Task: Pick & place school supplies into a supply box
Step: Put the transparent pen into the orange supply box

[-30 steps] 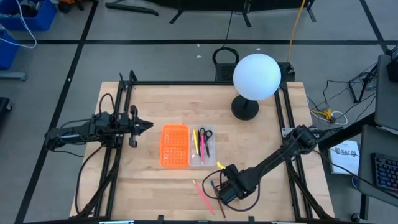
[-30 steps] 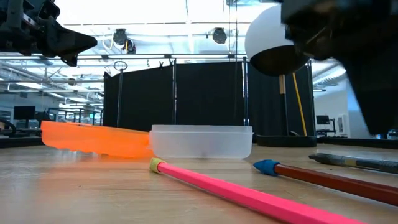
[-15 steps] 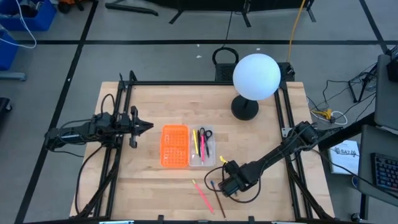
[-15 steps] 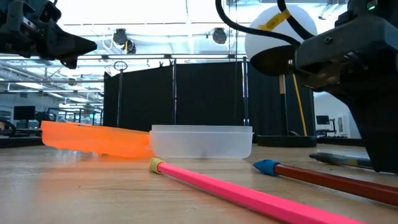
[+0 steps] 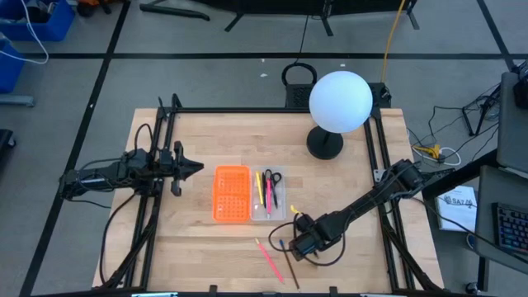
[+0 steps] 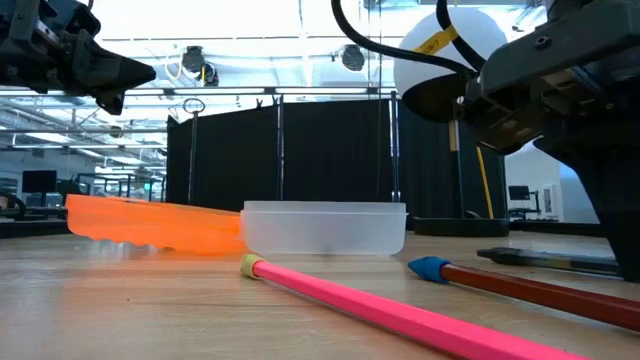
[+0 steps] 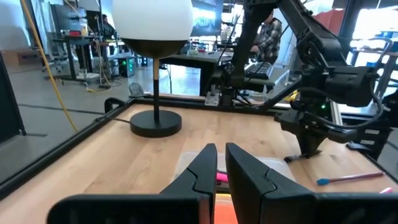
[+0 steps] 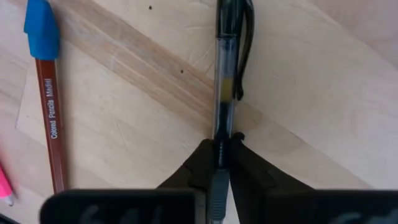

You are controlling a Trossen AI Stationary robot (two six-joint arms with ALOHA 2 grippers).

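One black pen (image 8: 222,74) pinched by right tool (image 8: 217,163), lower end hidden; left tool (image 7: 221,163) pressed together.

Lamp: white globe lamp (image 5: 340,101) on a black round base (image 5: 325,144), upper right of the table in the high view.
Table: light wood top (image 5: 202,136) with black rails along its sides.
Floor: grey, crossed by black tape lines (image 5: 247,55).
Bin: blue (image 5: 45,18), far upper left corner.
Cable: yellow (image 5: 394,33), upper right.

The box (image 5: 250,194) lies mid-table with scissors (image 5: 273,178) in its right half, the lamp (image 5: 338,103) behind it, and 3 pens (image 5: 275,262) in front.
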